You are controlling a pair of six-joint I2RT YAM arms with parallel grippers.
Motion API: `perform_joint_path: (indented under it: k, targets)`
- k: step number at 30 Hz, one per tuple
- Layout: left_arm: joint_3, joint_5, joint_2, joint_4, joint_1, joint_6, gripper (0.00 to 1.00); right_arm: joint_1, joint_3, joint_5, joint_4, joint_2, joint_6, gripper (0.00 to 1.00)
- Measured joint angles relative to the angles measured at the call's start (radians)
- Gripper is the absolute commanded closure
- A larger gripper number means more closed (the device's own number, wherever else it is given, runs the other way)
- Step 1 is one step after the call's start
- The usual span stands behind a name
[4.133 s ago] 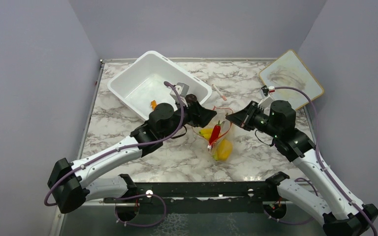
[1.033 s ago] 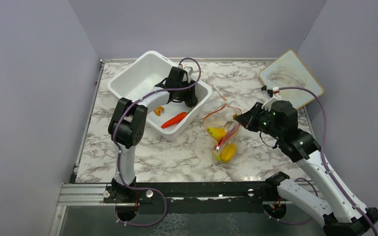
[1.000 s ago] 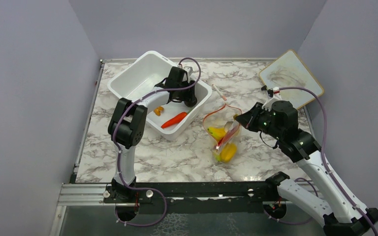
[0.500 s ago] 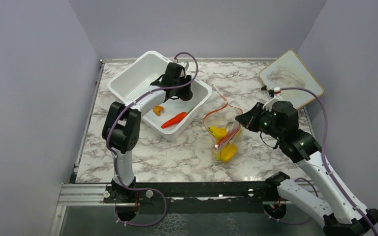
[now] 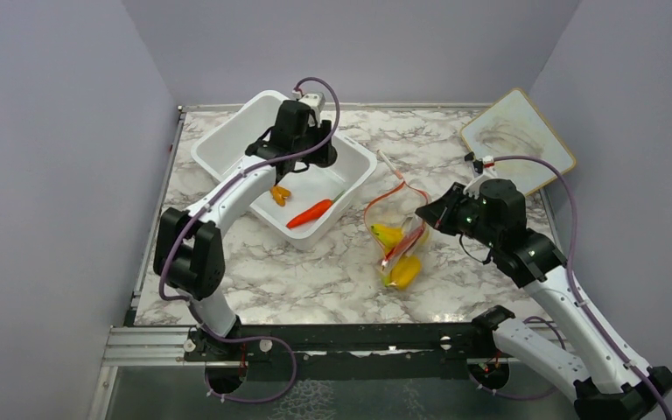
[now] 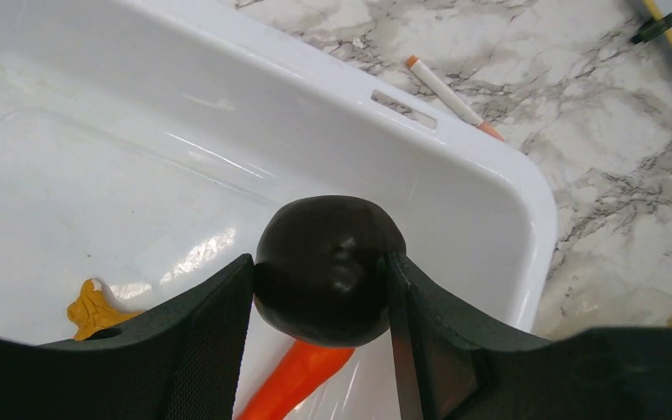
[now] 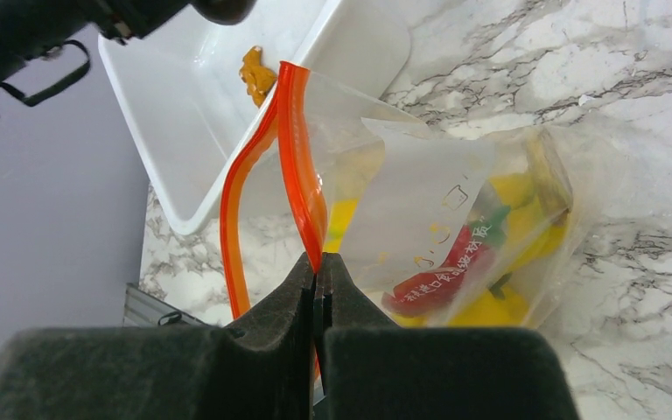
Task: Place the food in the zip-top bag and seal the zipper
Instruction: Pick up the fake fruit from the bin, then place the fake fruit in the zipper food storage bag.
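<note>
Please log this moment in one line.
left gripper: shut on fruit, over tub | right gripper: shut on zipper, bag open | tub: carrot, orange bit | bag: chili, banana

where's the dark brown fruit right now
In the left wrist view, the dark brown fruit is clamped in the left gripper over the white tub that holds the carrot.

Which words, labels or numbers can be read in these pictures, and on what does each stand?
On the zip-top bag: a row of small pale printed characters, seen in the right wrist view, only partly readable.
On the whiteboard: only faint grey smears, no readable writing.
Nothing else shows any text.
</note>
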Motion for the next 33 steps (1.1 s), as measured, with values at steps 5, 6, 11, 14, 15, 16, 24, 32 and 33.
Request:
perform_joint_path:
  k: [5,6,11,14,15,16,24,32,33]
  targets:
    - [-0.002,0.022,-0.100,-0.008,0.000,-0.009,0.62,0.000,-0.010,-0.021,0.013,0.016,0.011,0.99]
    - [-0.002,0.036,-0.117,-0.008,0.000,-0.013,0.62,0.000,-0.011,-0.025,0.015,0.020,0.013,0.99]
    - [-0.012,0.130,-0.174,-0.007,0.001,-0.052,0.62,0.000,-0.014,-0.045,0.026,0.035,0.026,0.99]
    - [-0.041,0.212,-0.200,0.007,0.000,-0.092,0.62,0.000,-0.019,-0.054,0.034,0.039,0.038,0.99]
    - [-0.055,0.243,-0.208,0.019,0.000,-0.108,0.63,0.000,-0.021,-0.058,0.038,0.040,0.044,0.99]
    - [-0.072,0.272,-0.215,0.034,0.001,-0.125,0.63,0.000,-0.022,-0.060,0.041,0.041,0.047,0.99]
    - [-0.189,0.491,-0.270,0.171,0.000,-0.289,0.63,0.000,-0.056,-0.071,0.077,0.051,0.081,0.99]
    - [-0.286,0.638,-0.316,0.388,-0.006,-0.494,0.63,0.000,-0.058,-0.079,0.106,0.100,0.090,0.99]
    - [-0.296,0.646,-0.317,0.412,-0.010,-0.509,0.63,0.000,-0.058,-0.083,0.112,0.104,0.093,0.99]
